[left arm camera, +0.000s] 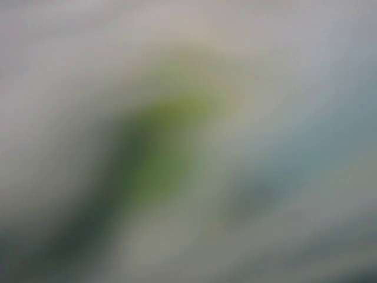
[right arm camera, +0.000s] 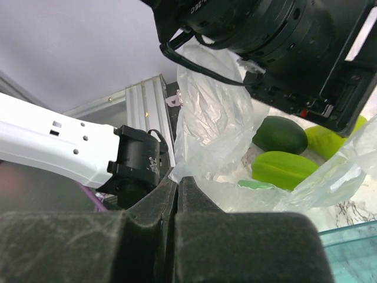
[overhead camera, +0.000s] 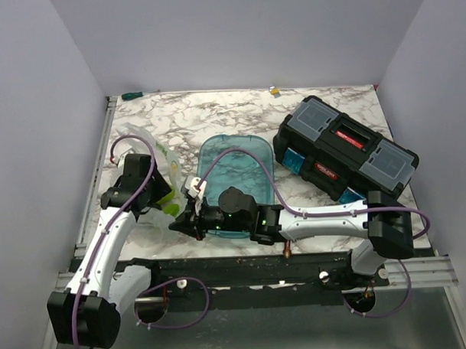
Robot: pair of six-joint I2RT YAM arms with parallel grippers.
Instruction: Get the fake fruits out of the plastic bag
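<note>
**Overhead and right wrist views: bag held open for unloading.** My right pincer (right arm camera: 178, 181) is closed tight on a fold of the plastic bag (right arm camera: 206, 124) at its near edge. I judge this grip is meant to anchor the thin film and lift its mouth, so that the other arm has room to work. My left pincer (overhead camera: 151, 189) reaches down into the bag from the left. Its fingers are buried in the film, and its own camera gives only a green-and-grey blur, so I cannot tell whether they are apart or together.

The bag lies on the marble tabletop (overhead camera: 238, 113), just left of the teal tray (overhead camera: 237, 182). The tray is probably placed there to receive the fruit.

**Counts.**
- Fake fruits (right arm camera: 284, 167) visible: three, all inside the bag. There is one dark green oval (right arm camera: 280, 134), one light green and one yellow-green (right arm camera: 330, 141). They lie close together under the left wrist. Others may be hidden behind it.
- Bags: one.
- Trays: one, with no fruit visible in it.
- Black toolbox (overhead camera: 347, 151): one, lying right of the tray with its lid shut.

I judge that no fruit is out yet.
</note>
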